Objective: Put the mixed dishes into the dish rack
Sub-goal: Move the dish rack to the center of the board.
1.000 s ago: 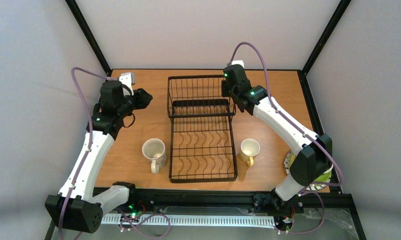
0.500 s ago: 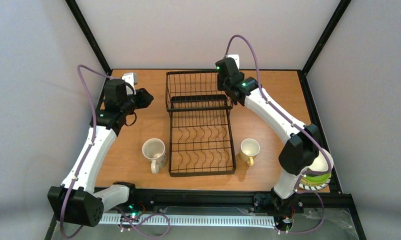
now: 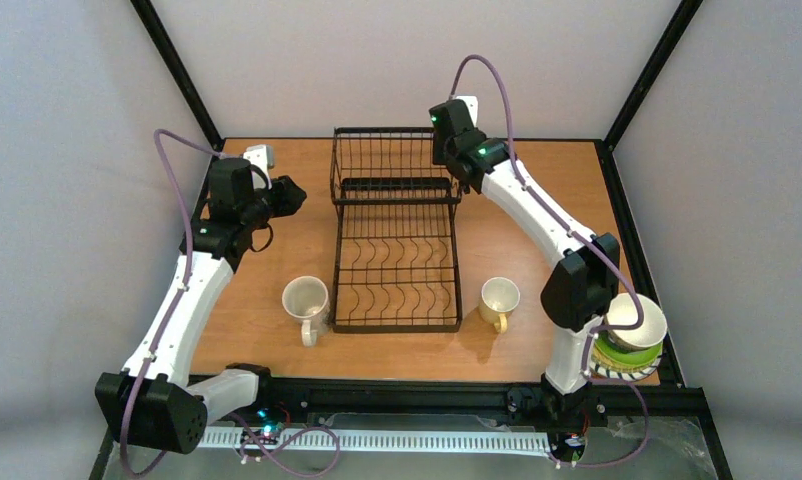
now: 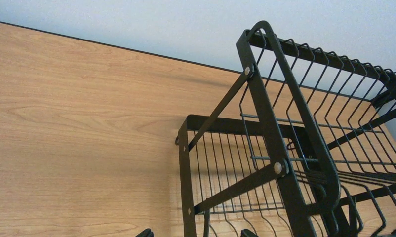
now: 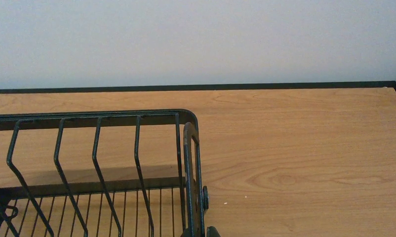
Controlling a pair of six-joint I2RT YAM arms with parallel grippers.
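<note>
The black wire dish rack (image 3: 395,240) stands mid-table, its taller basket at the far end. My right gripper (image 3: 453,172) is shut on the basket's right rim; in the right wrist view that rim (image 5: 188,148) runs down into my right gripper (image 5: 206,233). My left gripper (image 3: 289,196) hangs open left of the basket, apart from it. Its wrist view shows the rack's corner frame (image 4: 265,128) ahead of the left gripper (image 4: 196,234). A white mug (image 3: 307,300) sits left of the rack, and a smaller cream-yellow mug (image 3: 499,298) sits right of it.
At the near right table edge stands a stack of dishes: a white bowl (image 3: 635,322) on top and a lime-green plate (image 3: 625,360) below, partly behind my right arm's elbow (image 3: 577,290). Black frame posts rise at the table's back corners.
The rack has slid toward the far wall and slightly left, carried by my right gripper. The right arm stretched out and uncovered the dish stack. The left arm barely moved.
</note>
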